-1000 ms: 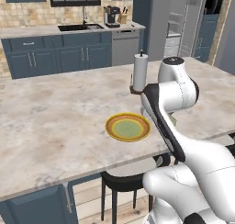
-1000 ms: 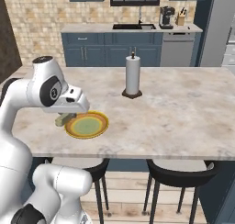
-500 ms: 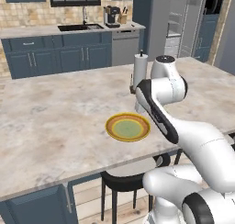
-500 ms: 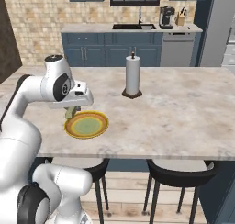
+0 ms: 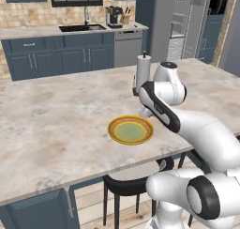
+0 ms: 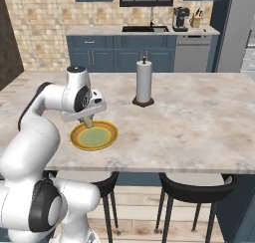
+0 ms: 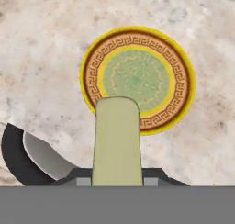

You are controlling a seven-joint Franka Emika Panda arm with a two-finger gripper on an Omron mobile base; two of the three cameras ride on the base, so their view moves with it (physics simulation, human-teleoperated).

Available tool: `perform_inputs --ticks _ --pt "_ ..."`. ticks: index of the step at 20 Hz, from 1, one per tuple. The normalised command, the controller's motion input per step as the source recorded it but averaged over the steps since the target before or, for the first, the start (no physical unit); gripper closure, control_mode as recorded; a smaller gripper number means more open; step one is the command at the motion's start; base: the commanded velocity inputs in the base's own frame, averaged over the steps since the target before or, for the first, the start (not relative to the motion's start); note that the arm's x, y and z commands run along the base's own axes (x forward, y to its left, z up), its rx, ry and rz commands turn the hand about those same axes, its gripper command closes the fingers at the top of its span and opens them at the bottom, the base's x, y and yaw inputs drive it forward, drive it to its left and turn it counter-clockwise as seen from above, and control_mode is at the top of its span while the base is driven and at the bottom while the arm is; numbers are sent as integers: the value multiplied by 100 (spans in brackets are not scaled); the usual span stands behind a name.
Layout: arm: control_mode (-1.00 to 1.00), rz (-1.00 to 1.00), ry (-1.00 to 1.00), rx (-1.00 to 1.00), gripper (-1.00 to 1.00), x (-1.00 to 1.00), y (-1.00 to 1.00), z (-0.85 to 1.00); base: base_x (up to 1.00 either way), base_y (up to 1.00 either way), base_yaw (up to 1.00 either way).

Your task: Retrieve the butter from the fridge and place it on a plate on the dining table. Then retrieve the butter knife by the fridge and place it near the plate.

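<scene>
My gripper (image 7: 117,179) is shut on the butter (image 7: 116,140), a pale yellow-green stick that juts forward between the fingers. Below it lies the plate (image 7: 137,78), round with a yellow-orange patterned rim and a pale green centre, on the beige marbled dining table (image 7: 41,58). From the right base view the butter (image 6: 88,121) hangs under the hand just above the plate's (image 6: 94,135) far rim. In the left base view the plate (image 5: 130,130) sits near the table's front edge, with the hand (image 5: 145,111) close by at its right.
A paper towel roll (image 6: 144,82) stands upright on the table behind the plate. Black round stools (image 6: 194,187) are tucked under the front edge. Dark blue cabinets, a sink and a coffee machine (image 6: 180,19) line the back wall. The grey fridge (image 5: 187,21) stands at the far right.
The arm has swung forward over the table, carrying the butter from beside the plate's edge to above its rim. The plate and paper towel roll have stayed put.
</scene>
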Motion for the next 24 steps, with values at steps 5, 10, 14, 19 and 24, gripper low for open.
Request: perform_inputs --ticks 5,10,14,19,24 --pt "-100 33 0 0 100 21 10 -17 0 0 0" --pt "-100 26 -3 0 100 19 13 -18 0 0 0" --pt "-100 20 -3 0 100 28 21 -19 0 0 0" --pt "-100 14 0 0 100 26 14 -30 0 0 0" --pt "-100 11 0 0 100 33 17 -36 0 0 0"
